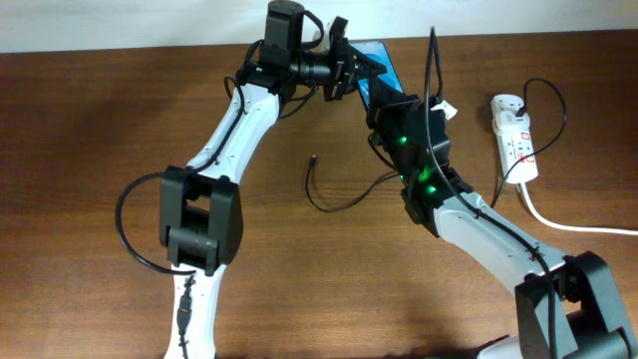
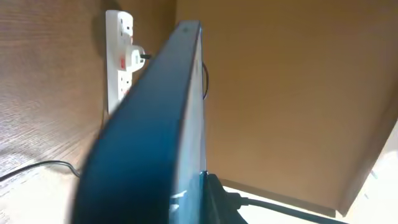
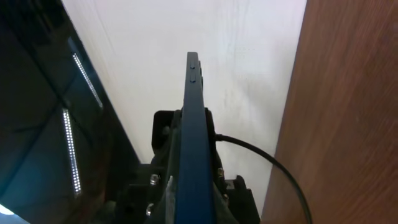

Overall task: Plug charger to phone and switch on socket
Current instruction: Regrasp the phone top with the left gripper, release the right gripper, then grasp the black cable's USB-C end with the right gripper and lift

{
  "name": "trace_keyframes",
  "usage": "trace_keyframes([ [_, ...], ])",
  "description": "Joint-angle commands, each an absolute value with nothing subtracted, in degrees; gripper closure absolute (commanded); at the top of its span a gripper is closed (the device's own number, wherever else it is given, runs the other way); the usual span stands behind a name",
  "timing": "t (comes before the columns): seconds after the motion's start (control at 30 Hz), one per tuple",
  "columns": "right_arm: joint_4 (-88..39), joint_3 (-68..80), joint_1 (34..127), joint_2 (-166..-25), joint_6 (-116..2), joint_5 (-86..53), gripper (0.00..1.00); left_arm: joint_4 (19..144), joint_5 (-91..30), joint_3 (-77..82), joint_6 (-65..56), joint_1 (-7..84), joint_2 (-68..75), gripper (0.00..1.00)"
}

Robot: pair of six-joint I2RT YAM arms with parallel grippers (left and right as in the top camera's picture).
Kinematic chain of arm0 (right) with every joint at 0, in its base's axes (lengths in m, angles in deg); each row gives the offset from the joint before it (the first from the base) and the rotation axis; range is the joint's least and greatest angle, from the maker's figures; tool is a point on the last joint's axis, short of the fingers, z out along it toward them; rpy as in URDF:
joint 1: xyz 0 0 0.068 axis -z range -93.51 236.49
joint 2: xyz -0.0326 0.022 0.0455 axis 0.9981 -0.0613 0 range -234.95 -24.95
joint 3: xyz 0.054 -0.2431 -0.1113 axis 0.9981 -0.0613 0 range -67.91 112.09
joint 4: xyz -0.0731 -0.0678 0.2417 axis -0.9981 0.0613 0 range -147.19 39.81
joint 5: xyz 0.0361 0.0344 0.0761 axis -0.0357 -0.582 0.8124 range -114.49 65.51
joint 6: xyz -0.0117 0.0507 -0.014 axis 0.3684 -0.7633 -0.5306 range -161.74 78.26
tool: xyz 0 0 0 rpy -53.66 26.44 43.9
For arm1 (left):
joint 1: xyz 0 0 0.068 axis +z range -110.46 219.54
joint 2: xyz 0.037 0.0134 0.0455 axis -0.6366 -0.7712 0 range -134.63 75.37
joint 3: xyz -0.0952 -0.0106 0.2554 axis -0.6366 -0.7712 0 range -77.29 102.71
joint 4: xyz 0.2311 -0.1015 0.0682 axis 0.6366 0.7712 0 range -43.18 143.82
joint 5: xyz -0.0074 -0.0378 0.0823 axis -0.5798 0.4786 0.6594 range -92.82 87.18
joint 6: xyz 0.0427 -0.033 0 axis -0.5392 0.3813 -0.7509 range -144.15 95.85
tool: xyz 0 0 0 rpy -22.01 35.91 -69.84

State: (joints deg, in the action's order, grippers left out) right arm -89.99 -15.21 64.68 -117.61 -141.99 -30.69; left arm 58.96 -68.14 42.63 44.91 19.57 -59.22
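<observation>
The phone, with a blue screen, is held tilted above the far middle of the table. My left gripper is shut on its left end and my right gripper on its near end. In the left wrist view the phone fills the middle edge-on. In the right wrist view its blue edge runs up from between my jaws. The charger lies loose on the table, its small plug free and below the phone. The white socket lies at the right, a black plug in it; it also shows in the left wrist view.
A thick white cord runs from the socket toward the right edge. The charger cable loops between the socket and my right arm. Both arms crowd the far middle of the brown wooden table.
</observation>
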Motion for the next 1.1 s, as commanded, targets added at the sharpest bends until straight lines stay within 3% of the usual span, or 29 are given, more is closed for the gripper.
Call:
trace_keyframes([
  [0.0, -90.4, -13.35, 64.36, -117.32, -138.47, -30.73, 0.96, 58.83, -67.24, 43.24, 41.78, 19.55, -59.02, 1.0],
  [0.07, -90.4, -13.35, 64.36, -117.32, -138.45, -30.73, 0.92, 58.83, -67.24, 43.24, 41.8, 19.55, -59.02, 1.0],
  [0.13, -90.4, -13.35, 64.38, -117.32, -138.43, -30.77, 0.7, 58.83, -67.22, 43.24, 41.78, 19.68, -59.02, 1.0],
  [0.2, -90.36, -13.35, 64.38, -117.32, -138.01, -30.75, 0.62, 58.83, -67.26, 43.24, 41.78, 20.23, -59.02, 1.0],
  [0.27, -89.83, -13.35, 64.38, -117.32, -138.01, -30.77, 0.48, 58.83, -67.26, 43.24, 41.78, 20.73, -59.02, 1.0],
  [0.33, -89.48, -13.35, 64.42, -117.32, -137.57, -30.77, 0.43, 58.86, -67.26, 43.24, 41.78, 21.56, -59.02, 1.0],
  [0.37, -89.48, -13.35, 64.47, -117.32, -137.57, -30.77, 0.34, 58.86, -67.26, 43.24, 41.78, 21.91, -59.02, 1.0],
  [0.43, -89.51, -13.35, 65.19, -117.3, -132.31, -30.34, 0.24, 58.86, -68.09, 43.24, 41.76, 23.59, -59.02, 1.0],
  [0.5, -88.59, -13.35, 66.56, -117.3, -128.59, -28.76, 0.0, 58.9, -71.7, 43.24, 38.57, 26.15, -59.02, 1.0],
  [0.6, -87.74, -13.35, 69.54, -117.26, -121.25, -23.21, 0.01, 59.07, -75.85, 43.24, 37.45, 29.62, -59.02, 1.0],
  [0.73, -81.94, -13.02, 75.72, -116.91, -107.3, -5.48, 0.02, 59.07, -85.78, 43.24, 31.81, 33.45, -59.02, 1.0],
  [0.8, -64.5, -7.8, 77.86, -116.84, -98.56, -0.63, 0.02, 59.07, -89.25, 43.24, 31.18, 34.45, -59.02, 1.0],
  [0.9, -37.64, 5.03, 77.89, -116.87, -82.45, -3.98, 0.02, 59.05, -88.97, 43.24, 28.84, 35.77, -59.02, 1.0],
  [1.0, -19.04, 14.37, 77.82, -116.91, -72.42, -8.24, 0.02, 59.64, -84.29, 43.24, 29.36, 39.26, -59.02, 1.0],
  [1.07, -15.19, 15.04, 77.4, -116.97, -71.5, -8.65, 0.02, 61.22, -81.56, 43.24, 33.76, 42.24, -59.02, 1.0],
])
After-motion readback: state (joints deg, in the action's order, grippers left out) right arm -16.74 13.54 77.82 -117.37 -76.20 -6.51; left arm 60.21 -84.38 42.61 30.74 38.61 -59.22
